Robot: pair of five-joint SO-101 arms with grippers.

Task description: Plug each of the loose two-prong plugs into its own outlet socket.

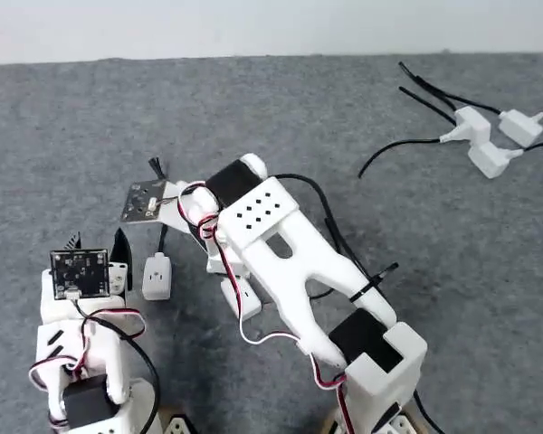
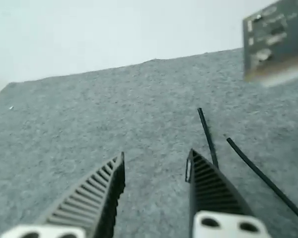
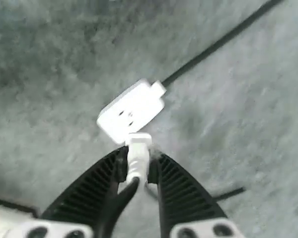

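Note:
In the right wrist view my right gripper (image 3: 137, 154) is shut on a white two-prong plug (image 3: 138, 143), whose black cord runs back between the fingers. The plug's front end is in the air above a white outlet socket (image 3: 131, 111) lying on the grey carpet, with the socket's cord leading away. The prongs are not in the slots. My left gripper (image 2: 155, 157) (image 1: 95, 246) is open and holds nothing, well above the carpet near the left arm's base. In the high view a white socket (image 1: 157, 276) lies between the two arms.
Several white plugs and sockets with black cords (image 1: 489, 136) lie together at the far right. Another white piece (image 1: 240, 294) lies partly under the right arm (image 1: 281, 235). Black cords (image 2: 248, 163) cross the carpet beside the left gripper. A pale wall borders the far edge.

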